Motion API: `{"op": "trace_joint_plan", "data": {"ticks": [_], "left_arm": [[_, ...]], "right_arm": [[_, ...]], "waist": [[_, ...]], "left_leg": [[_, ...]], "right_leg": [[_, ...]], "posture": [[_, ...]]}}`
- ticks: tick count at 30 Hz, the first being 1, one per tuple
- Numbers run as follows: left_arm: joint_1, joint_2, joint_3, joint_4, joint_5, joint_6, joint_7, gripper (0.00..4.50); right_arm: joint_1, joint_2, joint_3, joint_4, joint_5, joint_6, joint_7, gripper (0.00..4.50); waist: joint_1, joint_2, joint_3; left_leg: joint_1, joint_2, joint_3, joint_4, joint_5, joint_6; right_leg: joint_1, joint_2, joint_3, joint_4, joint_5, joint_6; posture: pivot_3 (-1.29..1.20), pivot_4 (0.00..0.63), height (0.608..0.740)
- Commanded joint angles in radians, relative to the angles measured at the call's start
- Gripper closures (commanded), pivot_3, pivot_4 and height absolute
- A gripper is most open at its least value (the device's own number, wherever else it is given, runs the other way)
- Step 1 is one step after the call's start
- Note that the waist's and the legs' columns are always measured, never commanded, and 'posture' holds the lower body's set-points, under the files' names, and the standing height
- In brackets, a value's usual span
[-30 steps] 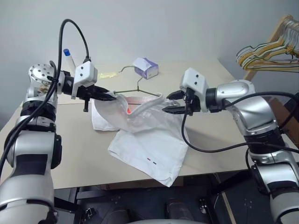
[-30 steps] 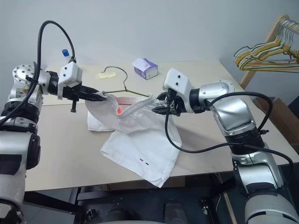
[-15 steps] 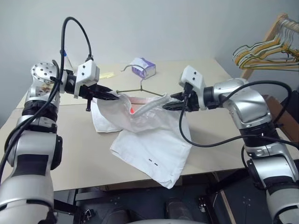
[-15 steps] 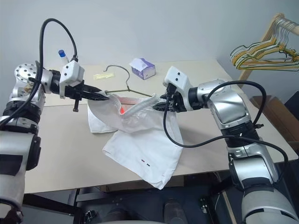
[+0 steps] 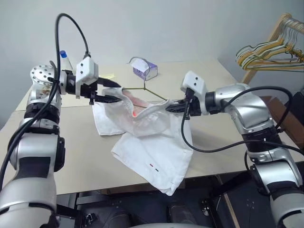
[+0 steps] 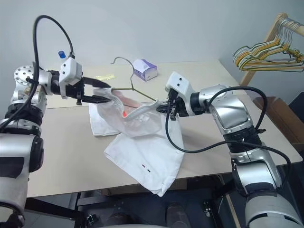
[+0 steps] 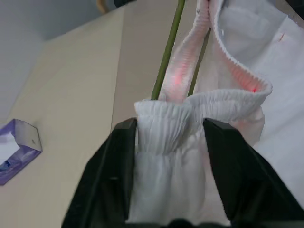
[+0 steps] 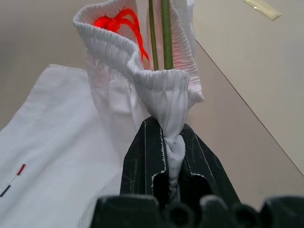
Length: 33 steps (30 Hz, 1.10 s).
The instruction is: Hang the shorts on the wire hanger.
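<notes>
Only the right (image 6: 161, 107) hand holds the shorts (image 6: 142, 142) waistband around the wire hanger (image 6: 134, 88).

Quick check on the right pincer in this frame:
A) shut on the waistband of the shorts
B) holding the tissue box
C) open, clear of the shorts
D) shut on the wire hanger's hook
A: in the right wrist view the right pincer has its fingers pinched tight on a bunched fold of the shorts' elastic waistband, with the wire hanger running inside the waistband beyond it.
</notes>
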Motion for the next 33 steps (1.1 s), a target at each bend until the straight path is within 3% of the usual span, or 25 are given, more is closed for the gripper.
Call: {"op": "trace_joint_plan", "data": {"ticks": [1, 3, 4, 7, 10, 17, 20, 26, 33], "left_arm": [[-0.036, 0.009, 0.071, 0.001, -0.013, 0.008, 0.106, 0.68], [-0.038, 0.016, 0.11, 0.002, -0.025, 0.013, 0.152, 0.07], [-0.035, 0.018, 0.131, 0.001, -0.03, 0.011, 0.183, 0.02], [-0.018, 0.012, 0.178, -0.014, -0.04, 0.016, 0.246, 0.02], [0.043, -0.009, 0.212, -0.084, -0.089, 0.053, 0.182, 0.02], [0.247, -0.078, 0.251, -0.455, -0.233, 0.23, 0.164, 0.02], [0.314, -0.096, 0.25, -0.603, -0.274, 0.296, 0.194, 0.02], [0.395, -0.149, 0.27, -0.774, -0.372, 0.413, 0.267, 0.02], [0.471, -0.18, 0.267, -0.912, -0.432, 0.475, 0.298, 0.02]], "right_arm": [[0.004, 0.001, -0.064, -0.035, 0.013, 0.044, -0.053, 4.5], [0.02, 0.006, -0.094, -0.033, 0.019, 0.08, -0.096, 4.5], [0.033, 0.005, -0.11, -0.04, 0.023, 0.096, -0.115, 4.5], [0.067, 0.015, -0.174, -0.076, 0.044, 0.169, -0.188, 4.5], [0.094, 0.031, -0.258, -0.14, 0.065, 0.296, -0.285, 4.5], [0.127, 0.082, -0.509, -0.331, 0.086, 0.717, -0.506, 4.5], [0.119, 0.108, -0.596, -0.347, 0.023, 0.866, -0.639, 4.5], [0.121, 0.252, -0.814, -0.364, -0.121, 0.881, -0.942, 4.5], [0.061, 0.381, -0.874, -0.438, -0.339, 0.881, -1.192, 4.5]], "waist": [[-0.001, 0.0, 0.0], [-0.001, 0.0, 0.0], [-0.002, 0.0, 0.0], [-0.001, 0.0, 0.0], [-0.001, 0.0, 0.0], [0.001, 0.001, 0.0], [-0.002, 0.001, 0.0], [-0.012, 0.004, -0.002], [-0.056, 0.005, -0.003]], "left_leg": [[0.0, 0.0, 0.0, 0.0, 0.0, 0.0], [0.0, 0.0, 0.0, 0.0, 0.0, 0.0], [0.0, 0.0, 0.0, 0.0, 0.0, 0.0], [0.0, 0.0, 0.0, 0.0, 0.0, 0.0], [0.0, 0.0, 0.0, 0.0, 0.0, 0.0], [0.0, 0.0, -0.001, 0.001, 0.0, 0.0], [0.0, 0.0, -0.001, 0.001, 0.0, 0.0], [0.003, -0.001, -0.001, 0.001, 0.0, 0.0], [0.003, -0.001, -0.001, 0.001, 0.0, 0.0]], "right_leg": [[0.0, 0.0, 0.0, 0.0, 0.0, 0.0], [0.0, 0.0, 0.0, 0.0, 0.0, 0.0], [0.0, 0.0, 0.0, 0.0, 0.0, 0.0], [0.0, 0.0, 0.0, 0.0, 0.0, 0.0], [0.0, 0.0, 0.0, 0.0, 0.0, 0.0], [0.0, 0.0, 0.0, 0.008, 0.0, 0.0], [0.0, 0.0, 0.0, 0.008, 0.0, 0.0], [0.001, -0.001, 0.002, 0.007, 0.0, 0.0], [0.001, -0.001, 0.003, 0.008, 0.0, 0.0]], "posture": [[-0.11, 0.0, 0.74], [-0.11, 0.0, 0.74], [-0.11, 0.0, 0.74], [-0.11, 0.0, 0.74], [-0.12, 0.0, 0.74], [-0.13, 0.0, 0.74], [-0.15, 0.0, 0.74], [-0.17, 0.0, 0.74], [-0.19, 0.0, 0.74]]}}
